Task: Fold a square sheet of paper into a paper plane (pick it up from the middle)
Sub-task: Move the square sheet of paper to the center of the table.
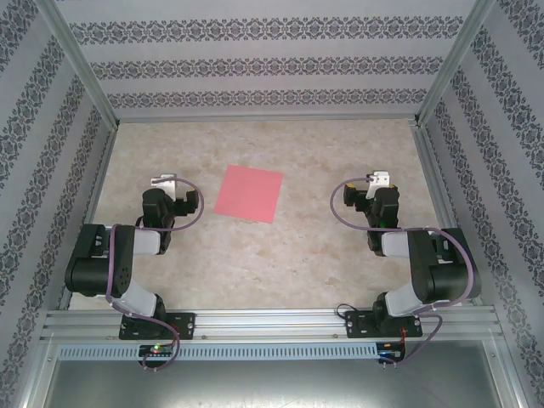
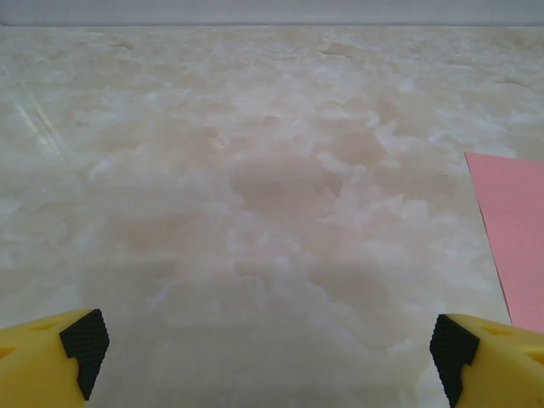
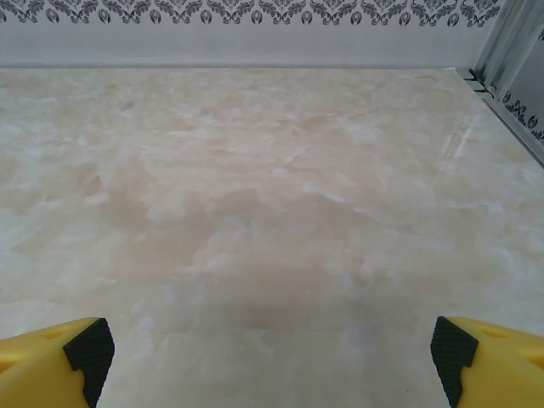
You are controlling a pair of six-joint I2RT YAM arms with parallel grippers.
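Observation:
The square sheet of paper (image 1: 248,193) is salmon pink and lies flat and uncreased on the marbled table (image 1: 280,263), near its middle. My left gripper (image 1: 163,181) hovers to the left of the sheet, open, with nothing between its yellow fingers. The left wrist view has the sheet's left edge (image 2: 517,246) at the far right, beyond the right fingertip (image 2: 455,348), and bare table under the left gripper (image 2: 268,357). My right gripper (image 1: 378,179) stands open to the right of the sheet, well apart from it. Bare table lies below the right gripper (image 3: 268,357) and its fingertips (image 3: 85,348).
Patterned walls (image 1: 255,64) and aluminium posts (image 1: 81,64) close the table in at the back and both sides. A metal rail (image 1: 272,323) carrying both arm bases runs along the near edge. A corner post (image 3: 510,42) stands ahead of the right gripper, at the right.

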